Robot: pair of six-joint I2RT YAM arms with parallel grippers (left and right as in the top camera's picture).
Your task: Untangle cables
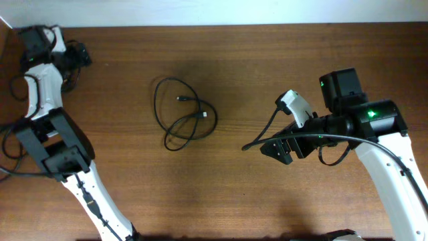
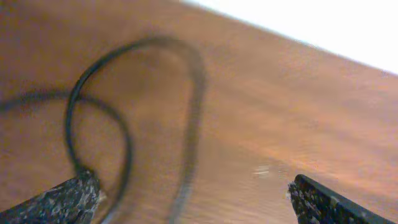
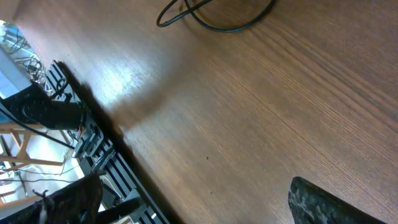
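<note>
A loose tangle of thin black cables [image 1: 184,114] lies on the wooden table [image 1: 234,194], left of centre, with small plugs inside its loops. My right gripper [image 1: 275,148] is open and empty, well to the right of the tangle. In the right wrist view its fingers [image 3: 193,205] hang over bare wood, and a cable loop [image 3: 214,22] shows at the top. My left gripper [image 1: 79,57] is at the far left corner, open. In the left wrist view its fingers [image 2: 193,199] are wide apart over a blurred black cable loop [image 2: 99,118], which lies next to the left finger.
The table's far edge meets a white wall [image 1: 214,10]. The right wrist view shows the table's edge [image 3: 102,121], with a black rack and clutter [image 3: 43,112] beyond it. The thick black arm cable [image 1: 314,138] runs along my right arm.
</note>
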